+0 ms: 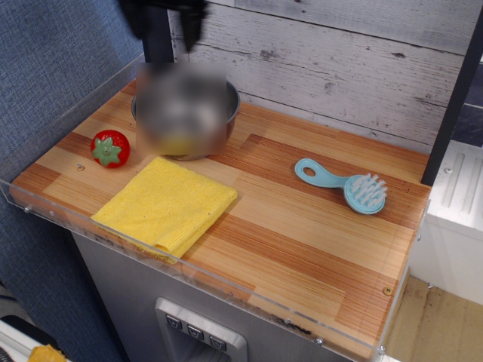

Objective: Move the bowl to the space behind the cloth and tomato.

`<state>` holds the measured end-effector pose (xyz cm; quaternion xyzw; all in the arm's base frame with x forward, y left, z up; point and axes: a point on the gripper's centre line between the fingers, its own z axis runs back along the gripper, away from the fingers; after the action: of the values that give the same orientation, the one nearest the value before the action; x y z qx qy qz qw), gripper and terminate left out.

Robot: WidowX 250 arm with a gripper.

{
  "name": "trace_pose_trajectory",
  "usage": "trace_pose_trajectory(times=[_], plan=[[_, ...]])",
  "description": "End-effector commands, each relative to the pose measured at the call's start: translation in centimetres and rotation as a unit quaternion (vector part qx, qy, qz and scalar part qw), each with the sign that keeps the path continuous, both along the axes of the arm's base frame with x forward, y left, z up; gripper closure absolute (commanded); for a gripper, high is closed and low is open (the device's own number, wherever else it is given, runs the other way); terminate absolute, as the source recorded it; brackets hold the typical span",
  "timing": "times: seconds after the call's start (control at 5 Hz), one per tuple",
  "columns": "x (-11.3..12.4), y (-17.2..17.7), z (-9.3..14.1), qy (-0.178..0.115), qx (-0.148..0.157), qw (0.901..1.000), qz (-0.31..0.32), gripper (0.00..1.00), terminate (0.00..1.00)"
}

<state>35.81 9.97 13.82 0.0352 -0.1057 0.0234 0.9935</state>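
The bowl (185, 113) stands at the back left of the wooden counter, against the plank wall; it shows only as a blurred grey patch. It sits just behind the yellow cloth (167, 204), which lies flat near the front edge. The red tomato (110, 148) with a green leaf top lies left of the bowl and behind the cloth's left corner. My gripper (164, 26) hangs at the top edge of the view, above and clear of the bowl. It is dark and motion-blurred, its jaws look spread, and it holds nothing.
A light blue dish brush (343, 183) lies on the right half of the counter. A clear acrylic lip (196, 275) runs along the front and left edges. A blue fabric panel (53, 68) stands at the left, and the plank wall (339, 60) at the back.
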Motion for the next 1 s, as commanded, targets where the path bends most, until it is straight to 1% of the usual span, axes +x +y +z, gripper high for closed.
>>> trace_pose_trajectory(times=[0.0,0.2,0.4,0.6,0.8], plan=[[-0.8,-8.7,3.2,-0.010,0.006,0.9981,-0.061,0.00,0.00],[-2.0,-11.0,3.9,0.010,0.015,0.9973,-0.071,0.00,0.00],[-3.1,-11.4,5.2,0.002,0.020,0.9972,-0.072,0.00,0.00],[-4.1,-10.5,6.0,-0.017,-0.009,0.9955,-0.093,0.00,0.00],[-4.1,-10.5,6.0,-0.017,-0.009,0.9955,-0.093,0.00,0.00]])
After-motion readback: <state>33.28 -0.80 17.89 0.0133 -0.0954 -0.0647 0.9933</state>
